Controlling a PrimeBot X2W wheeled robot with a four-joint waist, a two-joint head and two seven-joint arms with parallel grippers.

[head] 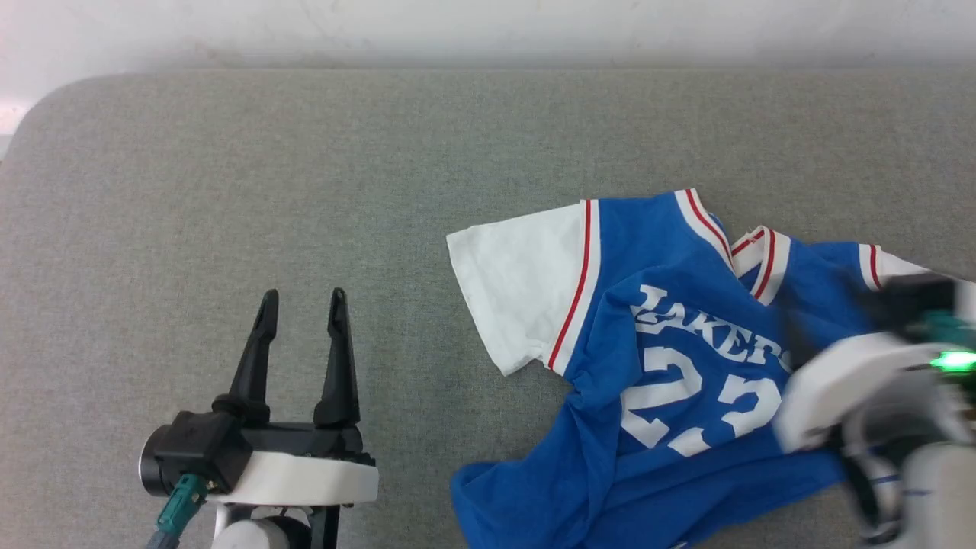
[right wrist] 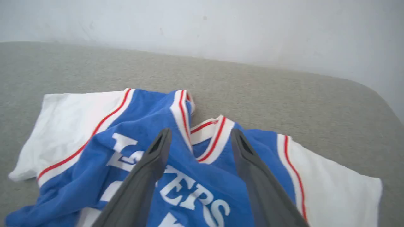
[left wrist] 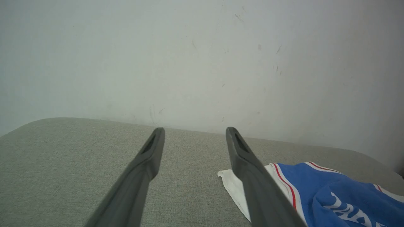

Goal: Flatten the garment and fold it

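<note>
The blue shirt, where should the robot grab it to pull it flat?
Probably the bunched bottom hem corner of the garment, taken by the open left gripper coming in low from the robot's left. That corner is crumpled and lies nearest that gripper, while the white sleeve already lies flat.

The garment (head: pixel 656 366) lies right of left end effector (head: pixel 303 293).

Soft matt knit cloth is noted for the shirt (head: pixel 610 320); coarse woven fabric for the grey cushion (head: pixel 305 152); matt dark plastic for the left gripper's fingers (head: pixel 336 366).
</note>
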